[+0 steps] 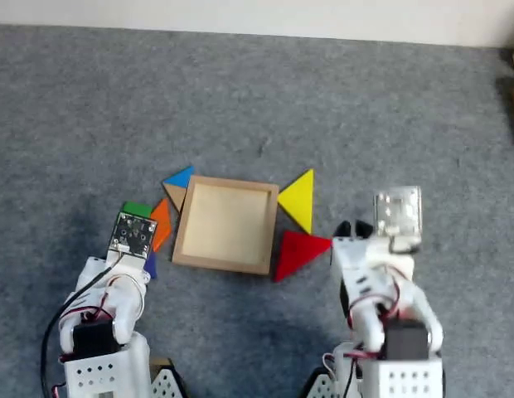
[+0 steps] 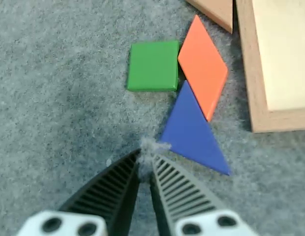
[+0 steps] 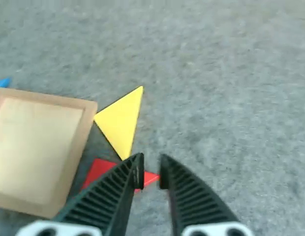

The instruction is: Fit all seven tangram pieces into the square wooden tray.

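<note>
I read left tool (image 2: pixel 145 153) clenched, empty — blue triangle (image 2: pixel 192 135) just off its tips | right tool (image 3: pixel 150 173) slightly parted at red triangle (image 3: pixel 101 172) corner | tray (image 1: pixel 220 262) on table between them

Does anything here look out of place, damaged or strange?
A small tuft of grey fluff sits at the left gripper's tips. Otherwise nothing stands out; the tray is whole and empty.
</note>
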Controlling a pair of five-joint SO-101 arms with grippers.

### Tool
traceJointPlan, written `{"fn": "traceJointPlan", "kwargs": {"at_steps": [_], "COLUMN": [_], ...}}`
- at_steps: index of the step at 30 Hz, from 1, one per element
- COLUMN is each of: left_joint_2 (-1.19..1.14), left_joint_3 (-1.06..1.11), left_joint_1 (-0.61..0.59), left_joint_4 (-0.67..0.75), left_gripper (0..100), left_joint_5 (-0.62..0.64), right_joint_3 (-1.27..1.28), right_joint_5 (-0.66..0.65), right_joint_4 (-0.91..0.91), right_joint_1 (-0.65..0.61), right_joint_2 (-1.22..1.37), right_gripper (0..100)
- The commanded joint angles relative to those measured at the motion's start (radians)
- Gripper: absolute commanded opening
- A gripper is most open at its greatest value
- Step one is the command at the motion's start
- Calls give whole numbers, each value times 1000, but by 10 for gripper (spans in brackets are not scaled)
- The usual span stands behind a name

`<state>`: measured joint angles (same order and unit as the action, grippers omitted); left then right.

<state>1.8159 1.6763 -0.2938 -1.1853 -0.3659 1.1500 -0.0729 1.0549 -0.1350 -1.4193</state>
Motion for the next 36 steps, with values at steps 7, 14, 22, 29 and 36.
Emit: {"fn": "traceJointPlan", "kwargs": {"at_steps": [7,14,22,29,36], "left_joint_2": [4,4,4,5,5], "left_joint_3": [-7,-7,-4,-1,1], "left_joint_1": [-15,-15,-15,-13,-13], "left_joint_4": [-5,-5,-2,2,2], "left_gripper": [8,8,8,8,8], "left_joint_5": [-8,-8,-8,-9,-9], "right_joint_3": [-463,-765,-1104,-1300,-1323], "right_joint_5": [118,232,319,364,377], "right_joint_4": [-19,-58,-85,-82,-81], "right_joint_1": [-97,-148,-150,-182,-214], "right_joint_2": [731,1155,1578,1805,1931], "right_gripper": [358,400,400,400,400]}}
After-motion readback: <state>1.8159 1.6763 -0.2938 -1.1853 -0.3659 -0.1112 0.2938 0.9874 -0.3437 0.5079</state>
